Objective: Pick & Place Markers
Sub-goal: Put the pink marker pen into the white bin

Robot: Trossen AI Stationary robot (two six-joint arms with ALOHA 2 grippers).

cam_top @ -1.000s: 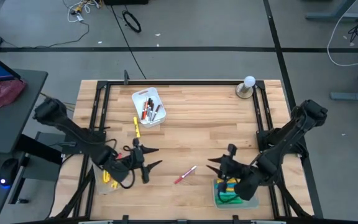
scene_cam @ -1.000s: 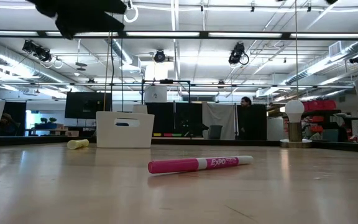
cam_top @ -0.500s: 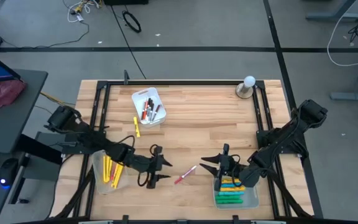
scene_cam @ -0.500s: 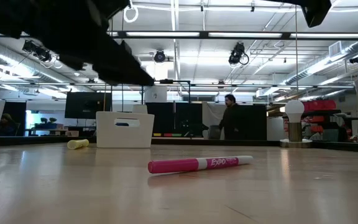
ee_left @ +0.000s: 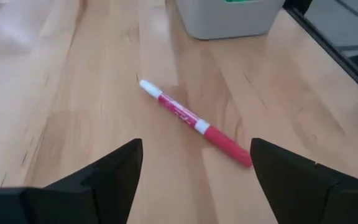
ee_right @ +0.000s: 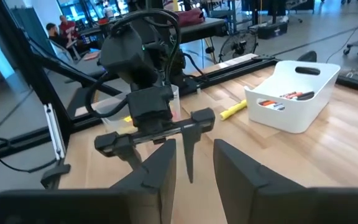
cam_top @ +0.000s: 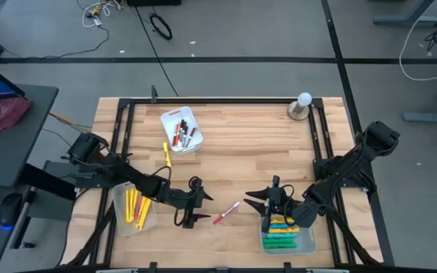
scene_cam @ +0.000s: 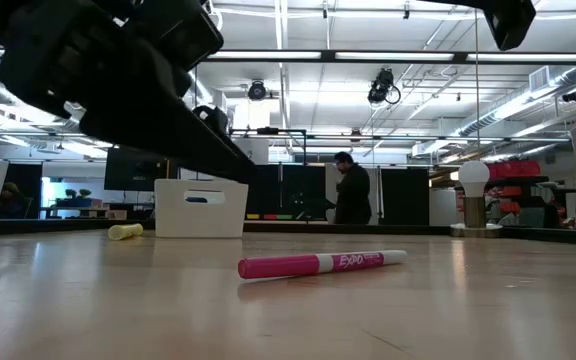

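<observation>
- While my left gripper (cam_top: 198, 206) hangs just above the bare wood with its fingers spread wide, I see the pink marker (ee_left: 194, 123) lying flat on the table straight ahead of it, just beyond the fingertips and not touched; its white end points away from the gripper towards the far tray, its pink cap lies nearer the finger on one side.
- From above, that pink marker (cam_top: 226, 213) rests between my two grippers, nearer the left one, lying at a slant; from table level it (scene_cam: 320, 263) sits alone on the boards with its printed label readable.
- Just behind my left arm sits a clear tray (cam_top: 119, 221) holding yellow markers (cam_top: 133, 207) with a red one among them; I cannot count them exactly.
- Across from the left gripper, my right gripper (cam_top: 264, 199) waits, fingers parted, facing the left one; it hovers at the near edge of a tray (cam_top: 306, 248) filled with green, yellow and blue markers (cam_top: 282, 232).
- Farther off from both grippers, a yellow marker (cam_top: 166, 154) lies loose on the table just beside a white bin (cam_top: 169, 116); that bin holds slim markers with red and dark caps (cam_top: 182, 134).
- Farthest from the grippers, at the table's far corner, stands a small lamp with a round white bulb (cam_top: 303, 102); in the room behind, a person (scene_cam: 349, 194) stands.
</observation>
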